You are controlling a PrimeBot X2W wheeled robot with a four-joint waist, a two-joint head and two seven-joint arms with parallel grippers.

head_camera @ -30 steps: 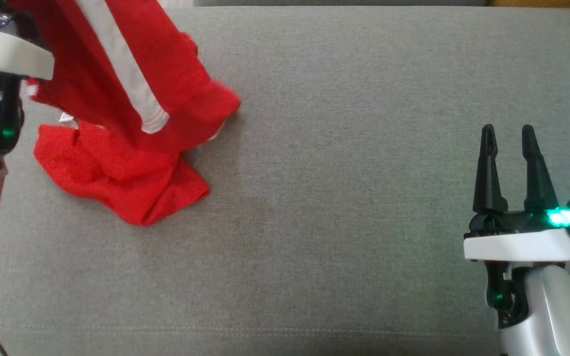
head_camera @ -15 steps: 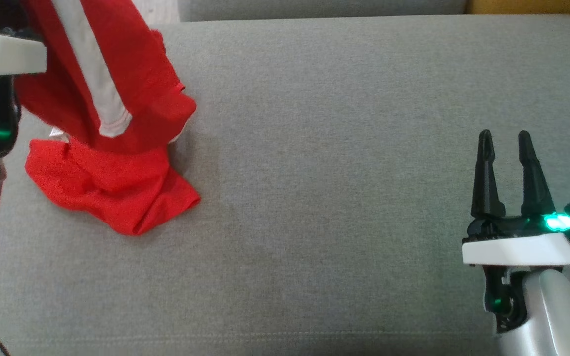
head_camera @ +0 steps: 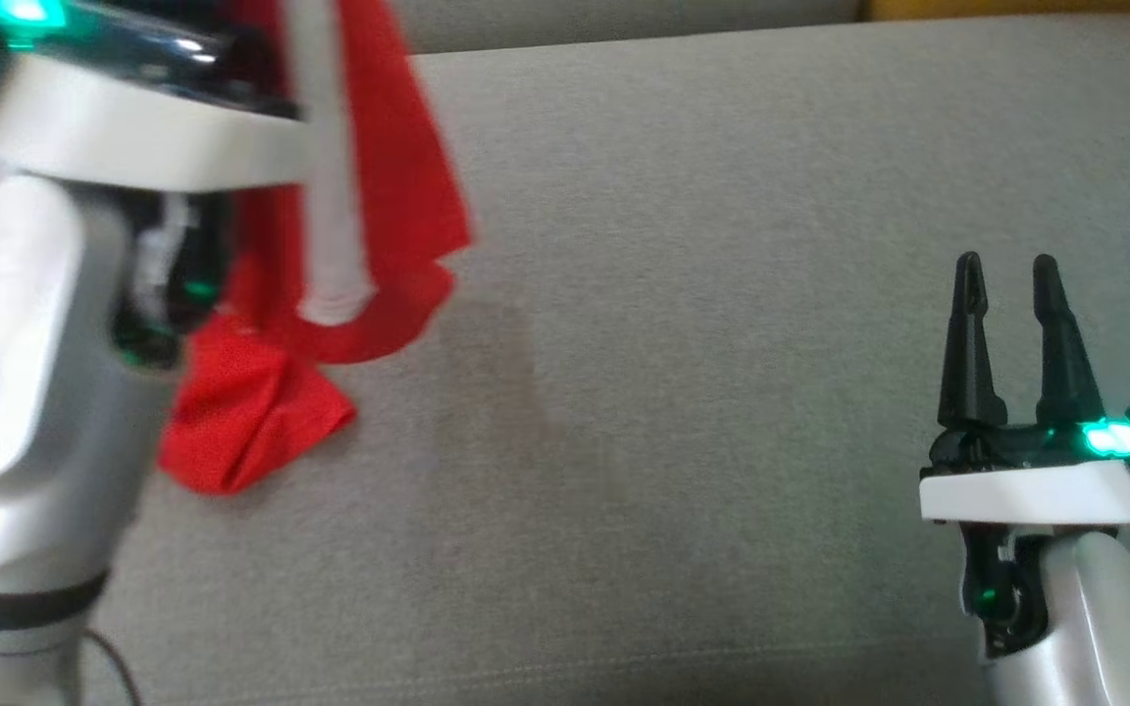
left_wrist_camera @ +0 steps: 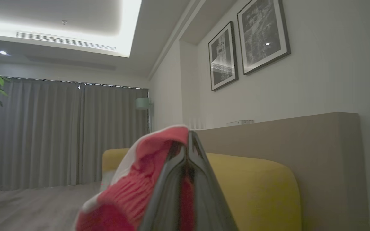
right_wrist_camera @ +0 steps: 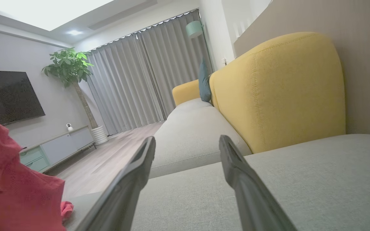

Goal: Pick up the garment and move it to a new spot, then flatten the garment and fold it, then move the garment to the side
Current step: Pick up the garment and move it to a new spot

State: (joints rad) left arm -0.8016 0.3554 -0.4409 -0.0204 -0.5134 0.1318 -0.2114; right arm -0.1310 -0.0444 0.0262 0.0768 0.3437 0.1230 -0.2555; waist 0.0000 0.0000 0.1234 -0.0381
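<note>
Head view, slightly blurred: a grey sofa [head_camera: 722, 392] seat runs edge to edge. Near its left edge a red garment [head_camera: 398, 176] with a white stripe hangs down from beside the wrist of the left arm [head_camera: 35, 324]. Its lower folds rest bunched on the seat. By the front right corner the right gripper [head_camera: 1006, 265] is released and empty, fingers pointing toward the back edge.

Left wrist view: the left gripper [left_wrist_camera: 189, 138] is clenched on a fold of the garment, red and white cloth bulging beside its fingers. Beyond are a yellow backrest [left_wrist_camera: 262, 186] and two framed pictures [left_wrist_camera: 263, 32] on the wall.

Right wrist view: the right gripper's fingers stand apart over bare grey seat. The garment hangs at the left edge of the picture, well apart from them.

The step in hand looks like carrying the garment to a new spot. To do it well, the arm should raise the cloth until the trailing folds clear the seat. It could then be set down toward the middle, where both arms could reach to flatten it. Dragging would twist it.

No brand, label or writing can be read anywhere.
</note>
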